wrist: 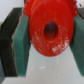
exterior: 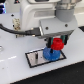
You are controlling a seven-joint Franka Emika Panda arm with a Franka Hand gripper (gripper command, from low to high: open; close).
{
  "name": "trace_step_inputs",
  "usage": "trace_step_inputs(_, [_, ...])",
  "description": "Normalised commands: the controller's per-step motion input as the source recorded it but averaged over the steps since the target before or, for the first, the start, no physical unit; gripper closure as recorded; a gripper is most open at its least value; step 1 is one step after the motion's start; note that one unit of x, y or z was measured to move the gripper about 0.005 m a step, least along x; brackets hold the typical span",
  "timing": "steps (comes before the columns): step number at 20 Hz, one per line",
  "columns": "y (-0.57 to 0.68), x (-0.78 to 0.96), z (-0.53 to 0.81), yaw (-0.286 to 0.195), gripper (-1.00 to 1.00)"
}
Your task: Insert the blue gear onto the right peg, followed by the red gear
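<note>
My gripper (exterior: pixel 57 44) is shut on the red gear (exterior: pixel 57 44), held just above the plate. In the wrist view the red gear (wrist: pixel 50 31) fills the space between the two green finger pads (wrist: pixel 22 42), its centre hole facing the camera. The blue gear (exterior: pixel 49 53) lies on the black-framed white plate (exterior: pixel 35 59), directly below and slightly toward the exterior view's left of the red gear. The right peg's dark tip shows through the blue gear's centre.
The white table (exterior: pixel 15 70) carries the plate. The white arm body (exterior: pixel 35 15) and a black cable (exterior: pixel 15 30) hang over the back of the scene.
</note>
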Motion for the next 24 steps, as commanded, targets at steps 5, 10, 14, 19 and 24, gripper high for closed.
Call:
trace_step_inputs(5, [-0.15,0.08,-0.11,0.0,1.0])
trace_step_inputs(10, [-0.03,0.07,-0.04,0.0,1.0])
trace_step_inputs(14, [0.12,0.04,0.3,0.0,1.0])
trace_step_inputs(19, [0.01,0.02,0.09,0.0,1.0])
trace_step_inputs(24, [-0.07,0.07,0.07,0.0,1.0])
